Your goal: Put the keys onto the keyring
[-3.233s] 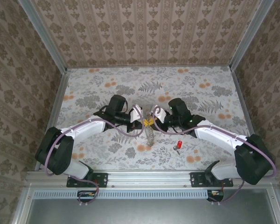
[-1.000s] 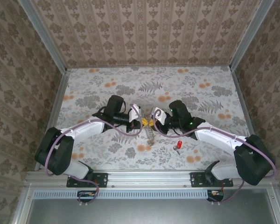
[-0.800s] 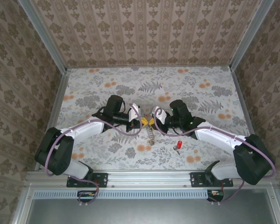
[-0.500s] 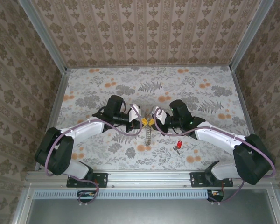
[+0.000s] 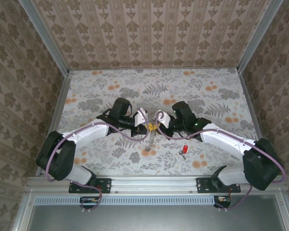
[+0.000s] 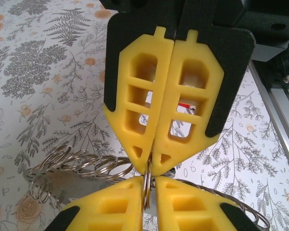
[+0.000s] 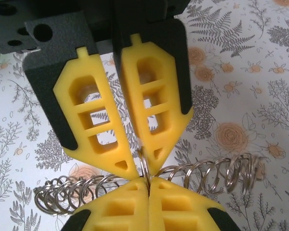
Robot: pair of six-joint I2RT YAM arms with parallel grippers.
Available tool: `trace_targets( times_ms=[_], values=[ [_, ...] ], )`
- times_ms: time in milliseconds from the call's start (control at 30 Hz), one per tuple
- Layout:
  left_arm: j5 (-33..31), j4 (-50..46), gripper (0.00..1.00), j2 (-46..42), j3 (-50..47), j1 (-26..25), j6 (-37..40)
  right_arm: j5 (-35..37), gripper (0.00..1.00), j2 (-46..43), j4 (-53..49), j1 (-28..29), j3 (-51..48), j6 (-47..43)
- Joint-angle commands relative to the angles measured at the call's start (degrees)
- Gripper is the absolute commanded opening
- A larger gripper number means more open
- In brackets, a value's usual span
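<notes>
As they meet tip-to-tip, L gripper [image 5: 147,126] & R gripper [image 5: 157,125] each pinch the same ring of the keyring [image 7: 221,177], jaws nearly closed; red key [image 5: 184,149] lies apart, right of keyring.

From above, the red key [image 5: 184,149] shows its silver blade, and where the keyring [image 5: 150,142] is gripped cannot be made out. In the wrist views the bottom edge cuts off the left fingers [image 6: 120,190] and right fingers [image 7: 130,192], which hide the keyring's middle.
</notes>
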Motion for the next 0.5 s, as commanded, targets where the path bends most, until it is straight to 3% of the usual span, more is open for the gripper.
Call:
trace_targets(
  times_ms=[0, 100, 467],
  values=[
    [0.4, -2.0, 0.08, 0.8, 2.2, -0.7, 1.9, 1.2, 0.01, 0.2, -2.6, 1.0, 3.6, -1.9],
    [0.2, -2.5, 0.0, 0.6, 2.2, -0.6, 2.2, 0.9, 0.03, -0.1, -3.1, 1.1, 3.9, -2.3],
    [7.0, 4.6, 0.0, -1.6, -0.6, 0.8, -0.7, -2.7, 0.16, 1.1, 2.8, -0.2, -0.2, -1.0]
  ],
)
